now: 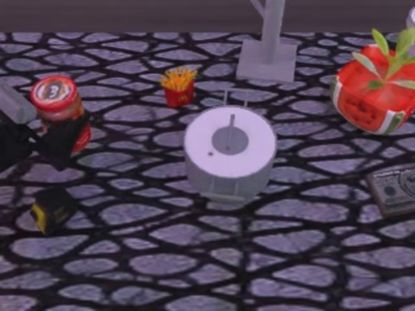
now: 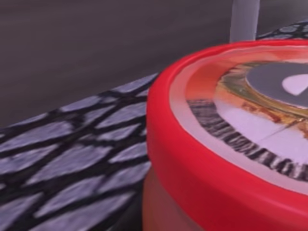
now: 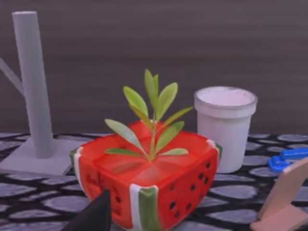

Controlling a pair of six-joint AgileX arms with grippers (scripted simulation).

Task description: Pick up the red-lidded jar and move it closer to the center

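Clearly the left hand [image 1: 55, 133] was closed around the red-lidded jar [image 1: 57, 103] near the tabletop's left edge, gripping its body for lifting; the right hand's state I cannot tell.

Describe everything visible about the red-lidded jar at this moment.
The red-lidded jar is a small cylinder with a glossy red lid bearing a round white mark, dark contents and a red label. It stands roughly upright at the table's left edge, left of the fries carton. The left end effector is around its lower body.
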